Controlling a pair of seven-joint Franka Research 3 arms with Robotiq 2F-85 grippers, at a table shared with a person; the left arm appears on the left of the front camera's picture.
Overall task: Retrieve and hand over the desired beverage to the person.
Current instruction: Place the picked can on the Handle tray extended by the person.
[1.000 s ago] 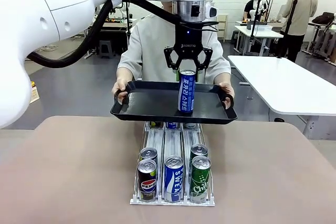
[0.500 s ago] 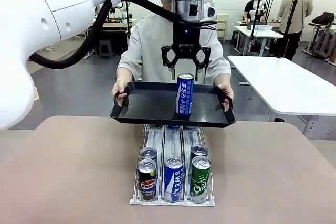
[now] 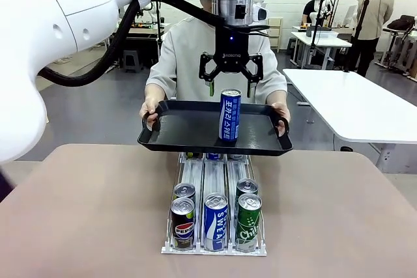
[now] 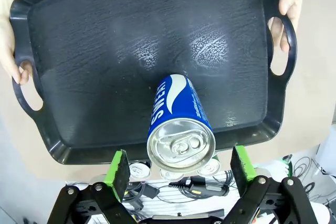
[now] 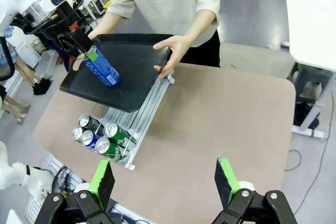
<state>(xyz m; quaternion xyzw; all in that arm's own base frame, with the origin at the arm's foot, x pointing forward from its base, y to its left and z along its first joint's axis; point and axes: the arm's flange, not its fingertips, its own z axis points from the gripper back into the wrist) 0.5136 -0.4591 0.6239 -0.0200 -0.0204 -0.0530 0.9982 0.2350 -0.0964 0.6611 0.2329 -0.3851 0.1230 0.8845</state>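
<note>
"SWEAT" along the blue can

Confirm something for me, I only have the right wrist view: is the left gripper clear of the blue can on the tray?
Observer: Yes. The left gripper is open, green pads either side of the top of the blue can, not touching.
Operator: Is the can upright?
Observer: Yes, the front view shows it standing upright on the tray.
Operator: Both handles held?
Observer: Yes, the person's hand grips one, the other hand the opposite one.
</note>
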